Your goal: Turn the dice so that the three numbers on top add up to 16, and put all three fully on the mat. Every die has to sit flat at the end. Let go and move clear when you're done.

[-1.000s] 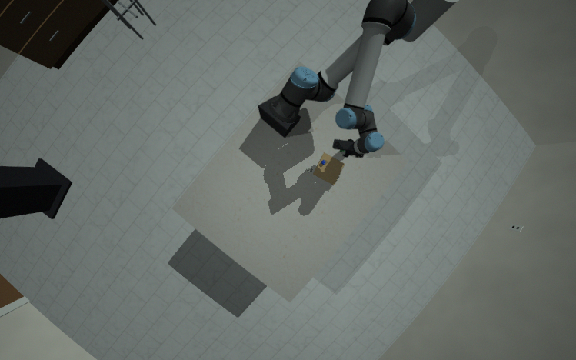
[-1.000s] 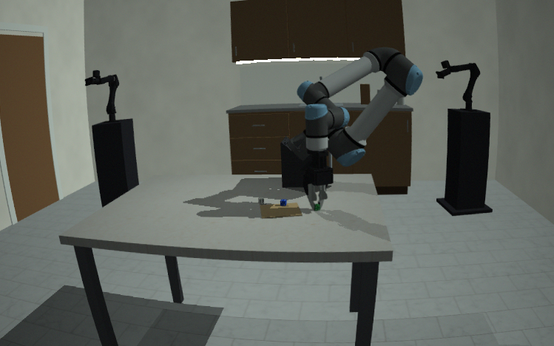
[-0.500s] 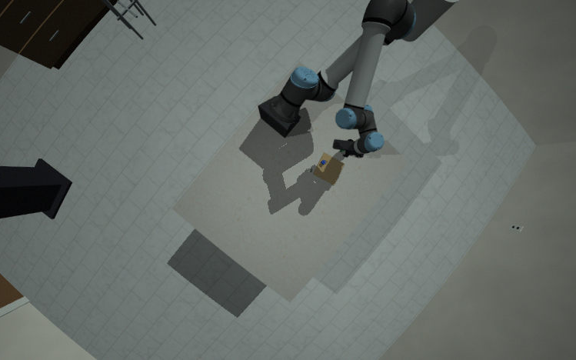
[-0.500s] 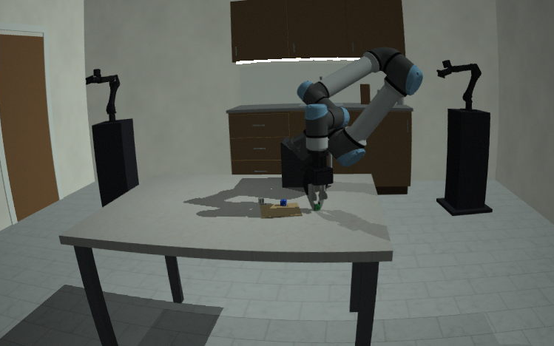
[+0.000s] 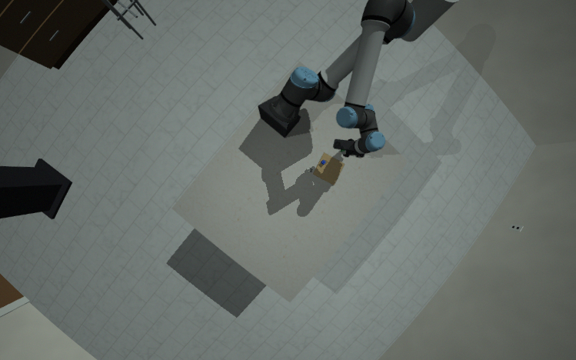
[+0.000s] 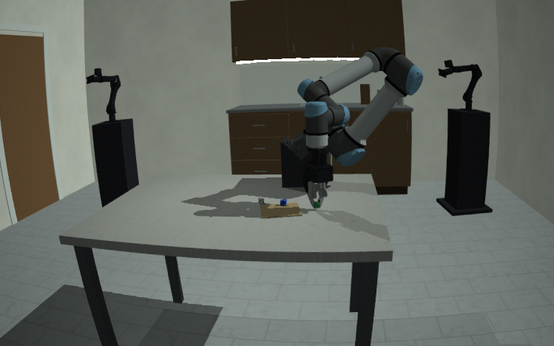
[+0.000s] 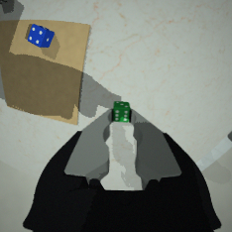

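Okay, green die: white pips, two faces seen in the wrist view, the larger, nearer one looking like a six. Which face counts as top, can't tell. It's off the mat, above or on the table; contact underneath unclear. Blue die sits on the tan mat, about 10 to 11 o'clock from the green one in the wrist view, a four-pip face visible. Grey die is just beside the mat's edge, toward 9 o'clock from the mat in the top view; pips too small to read.

Mat edges: right side and near corner show in the wrist view, green die near but apart, bare tabletop between. Shadow covers most of the mat; the blue die's patch is lit. Open tabletop runs from 12 to 3 o'clock of the green die.

Gripper is closed down to a narrow gap, tips pinching the green die on two opposite sides. It points down, low over the table. Arm bends high, elbow up, its base at about 10 to 11 o'clock from the mat in the top view.
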